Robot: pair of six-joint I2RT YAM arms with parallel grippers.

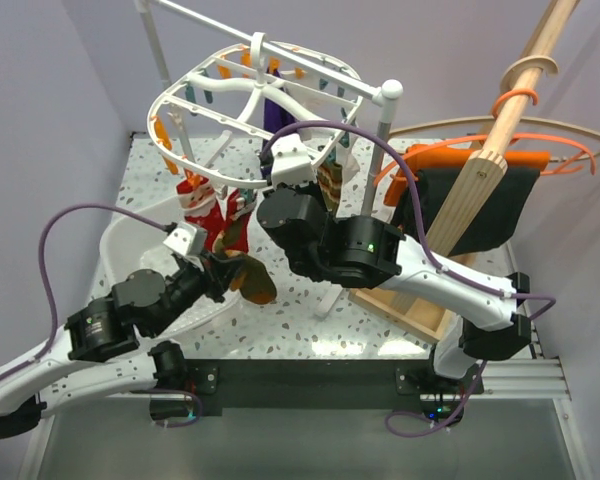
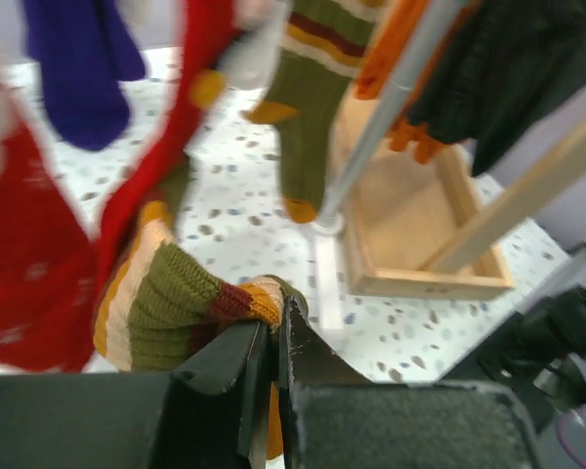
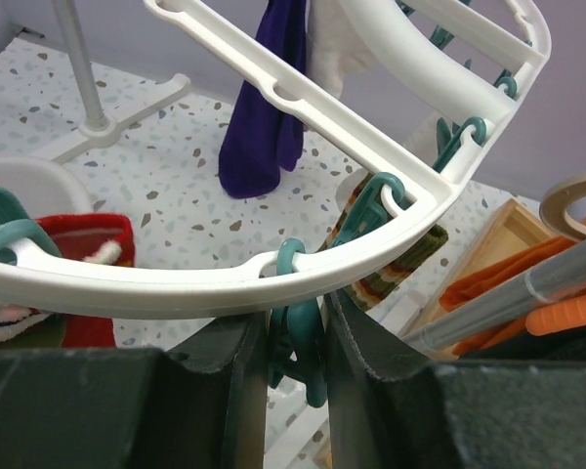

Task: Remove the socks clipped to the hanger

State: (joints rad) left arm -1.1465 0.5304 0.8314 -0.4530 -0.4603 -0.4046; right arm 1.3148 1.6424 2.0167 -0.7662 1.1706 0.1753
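The white oval hanger (image 1: 183,92) hangs from a rack, with socks clipped under it. Among them are a red Christmas sock (image 1: 202,205), a dark purple sock (image 3: 269,107), a white sock (image 3: 347,44) and an olive striped sock (image 3: 400,259). My left gripper (image 2: 276,332) is shut on the cuff of another olive striped sock (image 2: 176,293), low beside the red ones. My right gripper (image 3: 298,318) sits just under the hanger's rim (image 3: 205,288), its jaws pressed on a teal clip (image 3: 308,357).
A wooden tray (image 1: 410,310) lies at the right by the rack's metal pole (image 1: 378,150). A black cloth (image 1: 480,210), orange hangers (image 1: 570,160) and a wooden pole (image 1: 500,110) fill the right side. A white basin (image 1: 130,240) sits at the left.
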